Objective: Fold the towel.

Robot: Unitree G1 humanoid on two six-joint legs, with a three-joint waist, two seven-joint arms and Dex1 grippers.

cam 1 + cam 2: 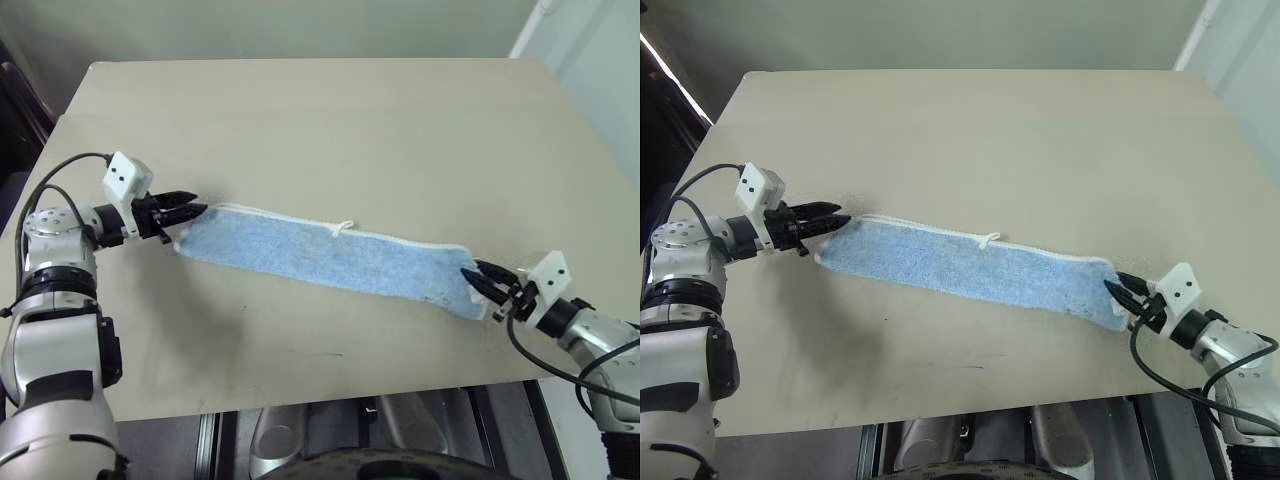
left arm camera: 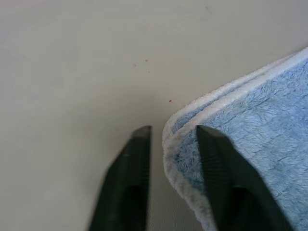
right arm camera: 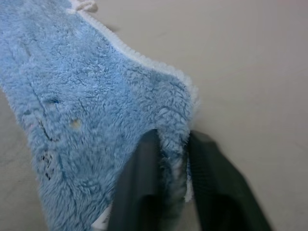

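Light-blue towel [image 1: 330, 262] is lying folded into a long strip across the beige table [image 1: 330, 120], white loop tag [image 1: 343, 228] on its far edge. L gripper [image 1: 196, 211] is sitting at the strip's left end, fingers parted w/ the corner between them; R gripper [image 1: 474, 280] is at the right end, fingers straddling that corner, also parted.

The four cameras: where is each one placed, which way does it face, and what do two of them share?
Left eye view: on the head, looking down at the table; both arms show.
Right eye view: beside it, same scene.
Left wrist view: along the left gripper, straddling the towel corner.
Right wrist view: along the right gripper, fingers astride the towel's other end.
Shared: both wrist views show the towel's white hem.
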